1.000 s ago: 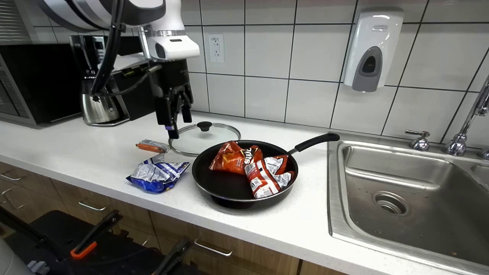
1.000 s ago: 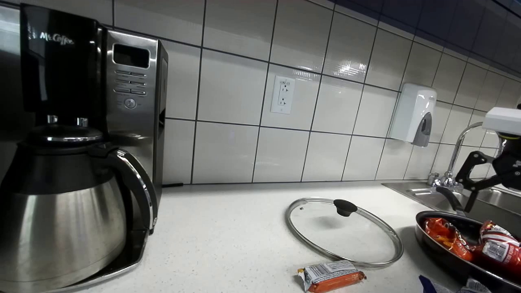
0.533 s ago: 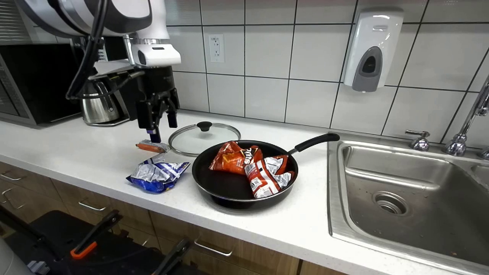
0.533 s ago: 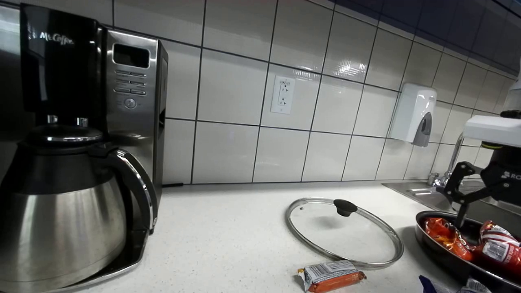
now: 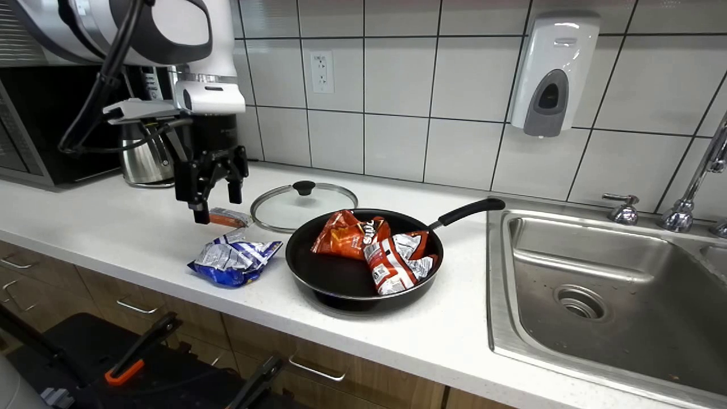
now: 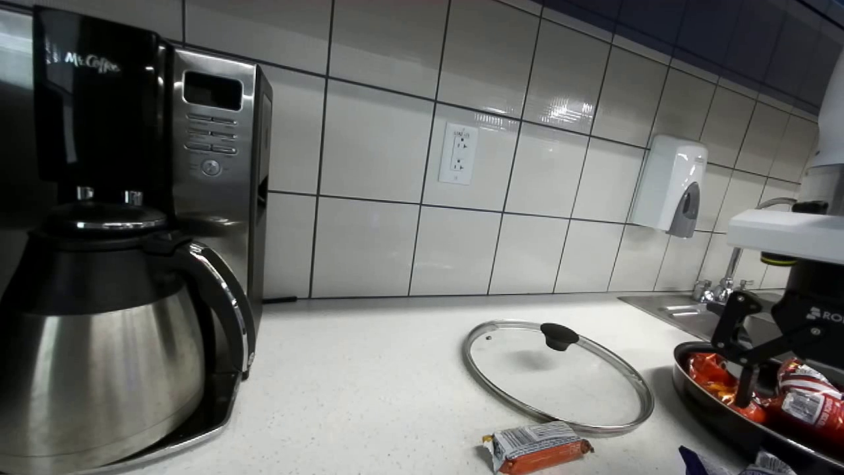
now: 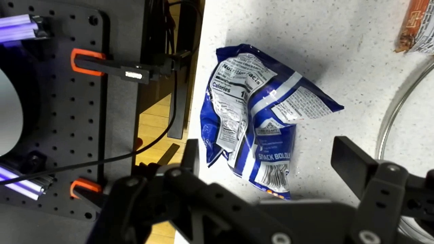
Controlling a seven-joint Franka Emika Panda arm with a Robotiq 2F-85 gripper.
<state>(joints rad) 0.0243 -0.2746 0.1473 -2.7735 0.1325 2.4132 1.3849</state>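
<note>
Blue snack bag (image 7: pixel 257 118) lay crumpled on the white counter (image 5: pixel 448 335), near the front edge, just beside the black pan (image 5: pixel 335 278). Long axis ran roughly along the counter edge, slanting upper left to lower right in the wrist view. Narrower end pointed toward the pan; one corner jutted toward the glass lid (image 5: pixel 304 207). Gripper (image 5: pixel 218 205) hovered above, apart from the bag, released, jaws wide.

One crumpled blue-and-white foil snack bag (image 7: pixel 257 118), two red-orange foil bags (image 5: pixel 352 238), one orange-and-silver wrapped bar (image 6: pixel 541 446), one round black pan (image 5: pixel 332 274), one round glass lid (image 6: pixel 560 389).
</note>
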